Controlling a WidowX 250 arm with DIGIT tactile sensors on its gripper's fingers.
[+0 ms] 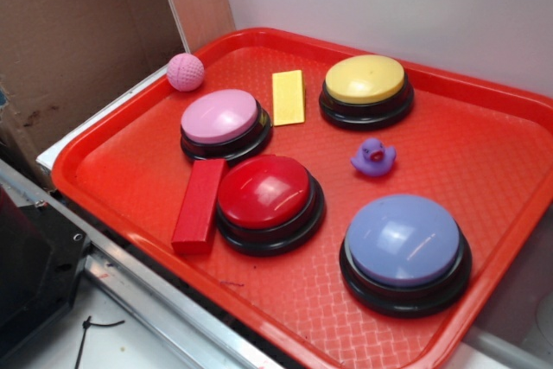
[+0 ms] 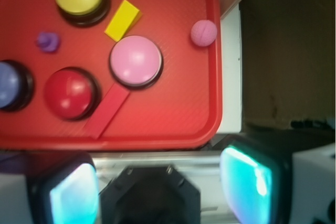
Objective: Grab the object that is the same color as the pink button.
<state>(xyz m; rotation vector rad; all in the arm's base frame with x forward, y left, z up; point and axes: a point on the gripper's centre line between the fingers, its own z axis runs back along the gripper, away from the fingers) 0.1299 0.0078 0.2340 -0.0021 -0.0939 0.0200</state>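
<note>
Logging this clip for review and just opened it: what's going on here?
Nothing is being handled yet. The end effector is open and hangs outside the near edge of the red tray, holding nothing. The pink ball sits untouched against the tray's rim at one corner, a short way from the pink button. Red, yellow and lavender-blue buttons, two blocks and a purple duck also lie on the tray. The grab has not started.

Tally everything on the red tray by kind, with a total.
Buttons: 4, pink button, yellow, red, lavender-blue
Blocks: 2, yellow, red
Balls: 1, pink ball
Toy ducks: 1, purple
Total: 8
</note>
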